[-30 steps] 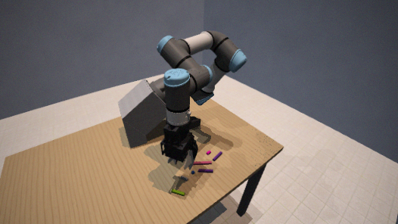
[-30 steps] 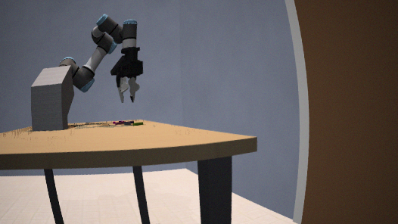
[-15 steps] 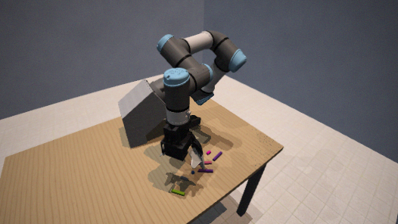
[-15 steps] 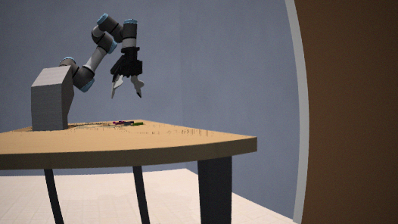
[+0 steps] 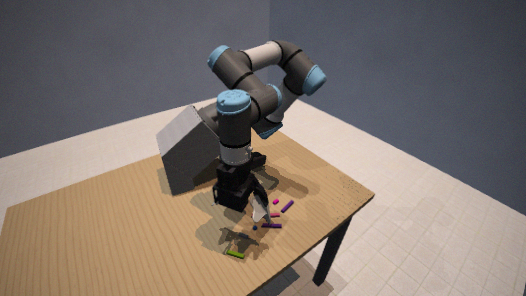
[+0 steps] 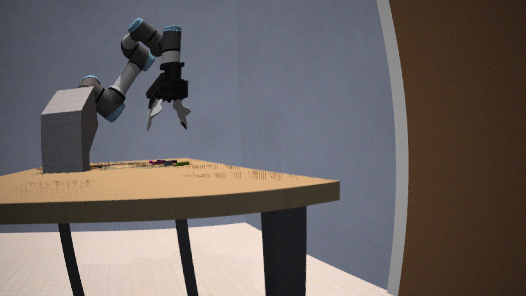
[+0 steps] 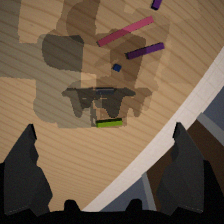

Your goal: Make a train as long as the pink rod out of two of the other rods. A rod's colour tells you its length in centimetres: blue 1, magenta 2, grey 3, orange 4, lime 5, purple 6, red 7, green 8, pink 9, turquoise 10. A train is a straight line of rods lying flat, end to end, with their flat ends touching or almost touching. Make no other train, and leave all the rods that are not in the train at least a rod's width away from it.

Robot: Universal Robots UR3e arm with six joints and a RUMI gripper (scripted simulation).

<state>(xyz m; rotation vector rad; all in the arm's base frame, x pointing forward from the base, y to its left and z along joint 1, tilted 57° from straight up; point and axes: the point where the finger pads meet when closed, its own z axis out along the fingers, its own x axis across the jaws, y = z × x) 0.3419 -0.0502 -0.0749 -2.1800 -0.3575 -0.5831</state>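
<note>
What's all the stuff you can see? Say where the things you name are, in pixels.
pink rod (image 5: 275,215) (image 7: 125,31): 1, pink, table
purple rods (image 5: 271,225) (image 5: 287,206) (image 7: 145,51) (image 7: 157,4): 2, purple, near pink
magenta rod (image 5: 275,201): 1, magenta, table
blue rod (image 5: 254,227) (image 7: 117,67): 1, blue, table
grey rod (image 5: 243,235) (image 7: 105,91): 1, grey, in shadow
lime rod (image 5: 235,254) (image 6: 182,163) (image 7: 109,123): 1, lime, table
table (image 5: 100,225) (image 6: 200,185) (image 7: 60,155): 1, tan, on floor
floor (image 5: 425,225) (image 6: 125,260): 1, pale, below
walls (image 5: 125,60) (image 6: 300,100): 2, blue-grey, behind
panel (image 6: 465,150): 1, brown, exterior's right
stand (image 5: 187,150) (image 6: 62,140): 1, grey, table
arm (image 5: 235,125) (image 6: 172,42): 1, grey-blue, on stand
jaws: 2, grey-black, open, above table

Jaws now spread wider apart, pink rod (image 5: 275,215) (image 7: 126,31) newly part-hidden in the top view
</note>
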